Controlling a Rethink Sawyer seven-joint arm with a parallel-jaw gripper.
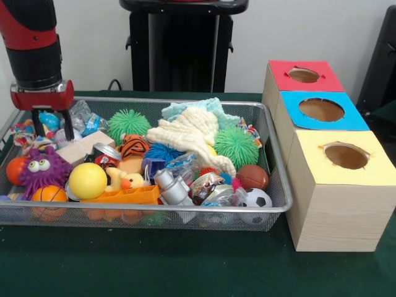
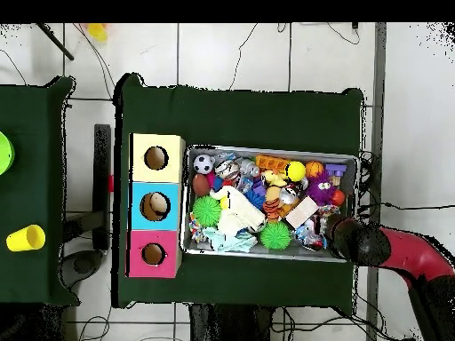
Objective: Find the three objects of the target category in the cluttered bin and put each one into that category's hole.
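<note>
A wire mesh bin point(image 1: 154, 209) point(image 2: 267, 149) is crammed with toys. Among them are a yellow ball point(image 1: 87, 180), an orange basketball point(image 1: 49, 194), a soccer ball point(image 1: 257, 198) point(image 2: 203, 163), a brown football point(image 1: 252, 176), two green spiky balls point(image 1: 129, 124) point(image 1: 236, 146), a purple googly-eyed monster point(image 1: 42, 166), a tiger toy point(image 1: 133, 146) and a cream knitted cloth point(image 1: 189, 133). My gripper point(image 1: 54, 129) point(image 2: 329, 224) hangs open over the bin's far left corner in the front view. Its fingertips are level with the clutter, straddling a blue wrapped packet point(image 1: 48, 119). Nothing is held.
Three wooden boxes stand in a row beside the bin, each with a round hole: red point(image 1: 303, 75) point(image 2: 153, 254), blue point(image 1: 322, 110) point(image 2: 156, 205) and yellow point(image 1: 346, 156) point(image 2: 157, 158). A wooden block point(image 1: 83, 148) and an orange ball point(image 1: 127, 196) lie near the gripper.
</note>
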